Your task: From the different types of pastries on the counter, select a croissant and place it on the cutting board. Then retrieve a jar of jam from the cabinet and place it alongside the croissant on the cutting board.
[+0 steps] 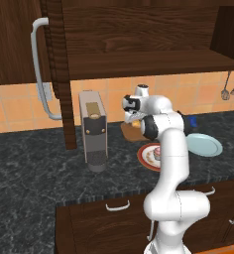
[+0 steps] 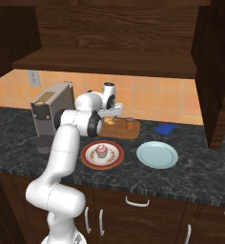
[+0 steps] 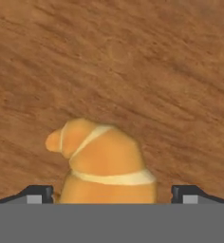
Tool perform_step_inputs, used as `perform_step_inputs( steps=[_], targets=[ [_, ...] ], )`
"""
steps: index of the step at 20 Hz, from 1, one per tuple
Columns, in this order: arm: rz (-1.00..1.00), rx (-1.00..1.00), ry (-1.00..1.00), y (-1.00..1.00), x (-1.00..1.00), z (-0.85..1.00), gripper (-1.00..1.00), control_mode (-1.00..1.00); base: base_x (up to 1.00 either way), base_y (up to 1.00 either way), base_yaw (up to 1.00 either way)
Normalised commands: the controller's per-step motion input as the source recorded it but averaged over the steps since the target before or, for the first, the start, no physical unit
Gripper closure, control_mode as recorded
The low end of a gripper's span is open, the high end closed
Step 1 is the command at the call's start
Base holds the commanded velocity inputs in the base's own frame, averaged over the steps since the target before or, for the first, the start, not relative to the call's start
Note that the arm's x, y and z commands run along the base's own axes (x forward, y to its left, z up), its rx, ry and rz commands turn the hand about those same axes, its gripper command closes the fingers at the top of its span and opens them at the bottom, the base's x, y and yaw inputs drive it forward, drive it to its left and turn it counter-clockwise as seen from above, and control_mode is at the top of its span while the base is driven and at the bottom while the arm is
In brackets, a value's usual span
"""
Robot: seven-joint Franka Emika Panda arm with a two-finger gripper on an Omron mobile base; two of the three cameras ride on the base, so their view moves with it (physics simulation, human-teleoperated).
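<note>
The croissant [image 3: 102, 163] is set on the cutting board [image 3: 133, 71] between the spread gripper [image 3: 112, 194] fingertips; the jam is already on the board.

Left base view is taken from behind the arm at its left, aimed forward and down at the counter [image 1: 34, 163], mid range; the cutting board [image 1: 126, 131] is seen near the centre. Right base view is taken from behind at the right, same aim, similar range. Shared by both: the red-rimmed plate [image 2: 88, 159], blue plate [image 2: 157, 155], coffee machine [image 1: 92, 130]. Hand view is set very close above the board [image 3: 133, 71], with the croissant [image 3: 102, 163] at 6 o'clock.
</note>
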Motion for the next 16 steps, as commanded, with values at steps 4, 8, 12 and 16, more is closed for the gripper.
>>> perform_step_inputs(
  steps=[4, 8, 12, 16],
  targets=[
    [0.02, 0.03, 0.18, -0.13, -0.18, 0.12, -1.0, -1.0, 0.0, 0.0, 0.0],
    [0.03, 0.0, 0.22, -0.27, -0.5, 0.09, -1.0, -1.0, 0.0, 0.0, 0.0],
    [0.04, -0.01, 0.0, -0.27, -0.71, 0.23, -1.0, -1.0, 0.0, 0.0, 0.0],
    [0.0, 0.0, 0.0, -0.17, -0.98, 0.07, -1.0, -1.0, 0.0, 0.0, 0.0]
  ],
)
